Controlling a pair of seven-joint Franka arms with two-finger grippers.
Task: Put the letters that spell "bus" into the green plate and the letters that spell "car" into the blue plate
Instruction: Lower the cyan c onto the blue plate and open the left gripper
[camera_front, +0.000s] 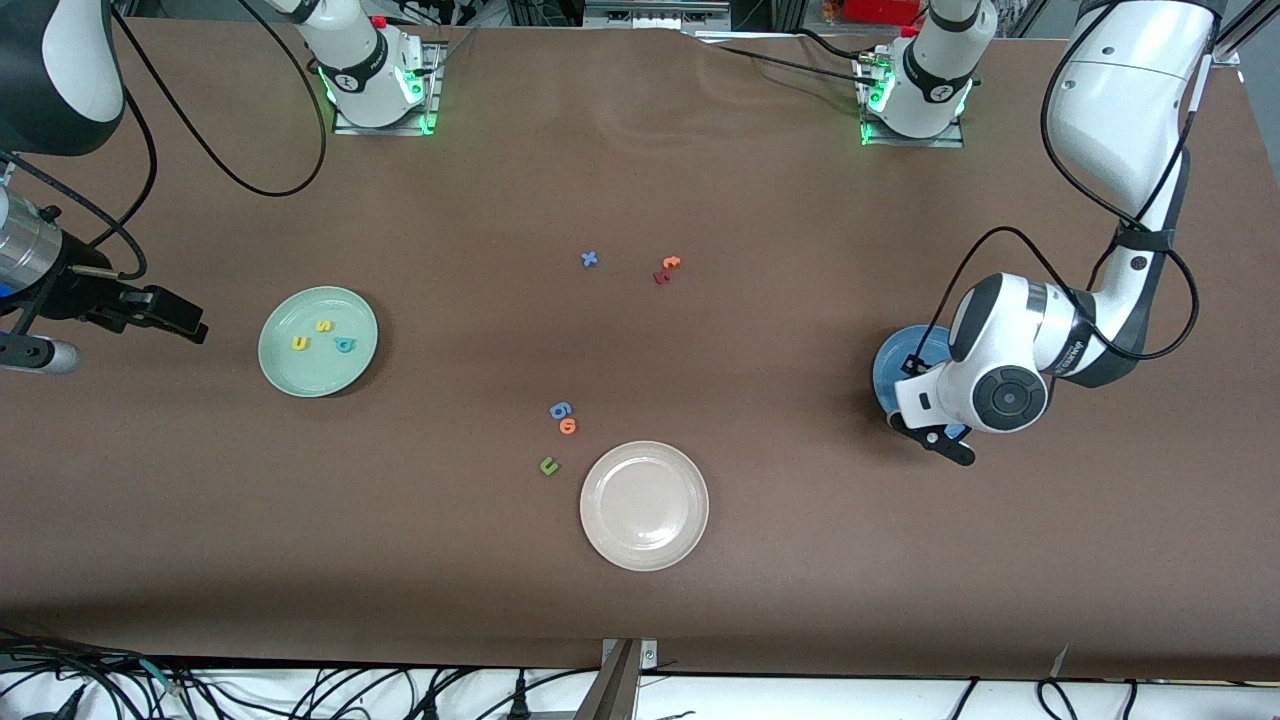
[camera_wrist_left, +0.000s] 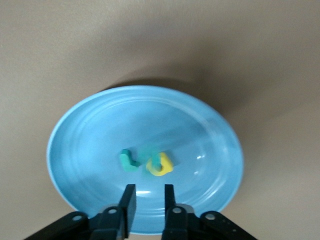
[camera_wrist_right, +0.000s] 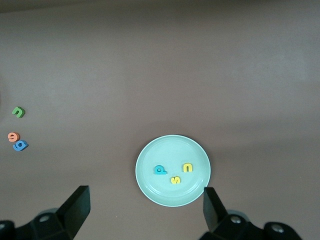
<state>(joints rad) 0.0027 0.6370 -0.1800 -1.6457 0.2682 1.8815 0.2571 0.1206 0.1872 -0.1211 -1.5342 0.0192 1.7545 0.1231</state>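
Releasing the last teal foam letter (camera_wrist_left: 148, 156) calls for the left gripper (camera_wrist_left: 148, 196), narrowly parted, to rise straight off the round blue plate (camera_wrist_left: 80, 130) (right gripper (camera_wrist_right: 145, 202) waits, spread wide).

I'm seeing the round blue plate (camera_wrist_left: 100, 125) under my left hand shining glossy and smooth, while the brown table covering (camera_front: 800, 560) is looking matt.

Front view looks down from high across the whole brown table (camera_front: 640, 180); left wrist view looks closely down onto the round medium-blue plate (camera_wrist_left: 100, 125); right wrist view, higher, shares the round mint-green plate (camera_wrist_right: 150, 165) with the front view.
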